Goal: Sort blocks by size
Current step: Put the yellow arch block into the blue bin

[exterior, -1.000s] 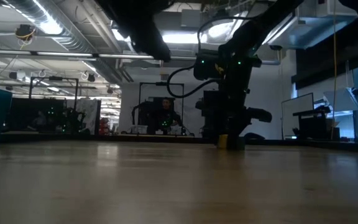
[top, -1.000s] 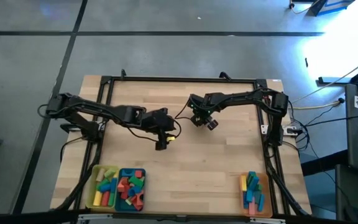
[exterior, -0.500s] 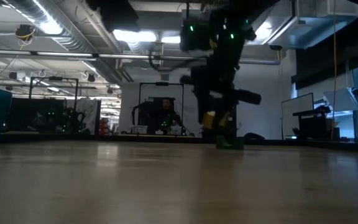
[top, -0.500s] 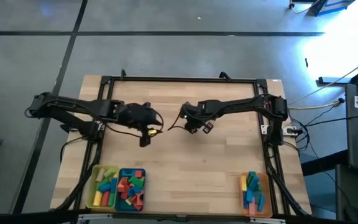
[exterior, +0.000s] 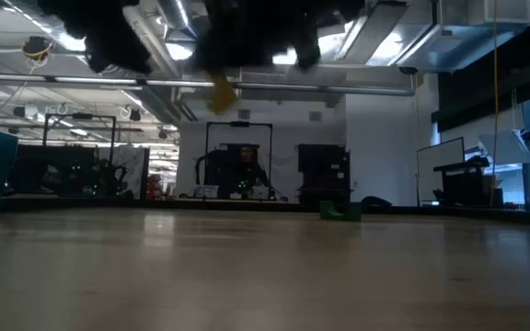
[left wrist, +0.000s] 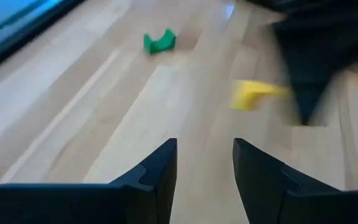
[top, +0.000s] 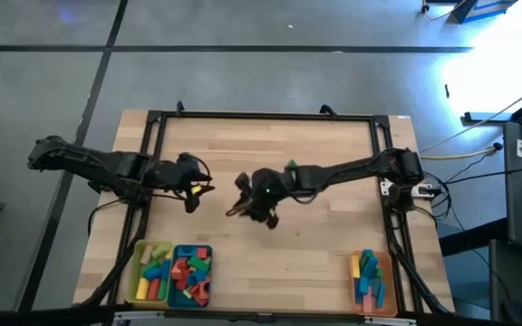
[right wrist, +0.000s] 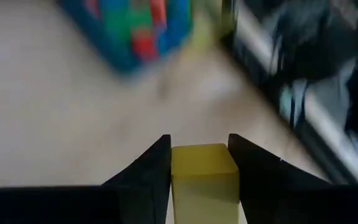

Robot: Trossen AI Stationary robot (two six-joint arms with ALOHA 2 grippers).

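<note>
Right gripper [right wrist: 199, 163] was clamped on a small yellow wooden cube [right wrist: 204, 175], the block seated between both dark fingers. In the high view this gripper [top: 259, 206] hung over the table's middle, arm reaching in from 3 o'clock.

Left gripper [left wrist: 204, 163] stood narrowly parted with bare wood between its fingers, holding nothing. High view placed it [top: 191, 192] toward 9 o'clock of the light wooden table [top: 324, 244], well apart from the right gripper.

A green arch-shaped block [left wrist: 159, 42] lay alone on the tabletop; in the high view it [top: 291, 167] sat just 12 o'clock of the right arm, and the low view showed it [exterior: 340, 211] resting on the far boards.

Remaining blocks: a flat yellow tray [top: 137, 276] and a flat teal tray [top: 208, 255] side by side at 7 o'clock, both heaped with mixed colours; a flat orange tray [top: 389, 281] at 5 o'clock with mostly blue bars.
</note>
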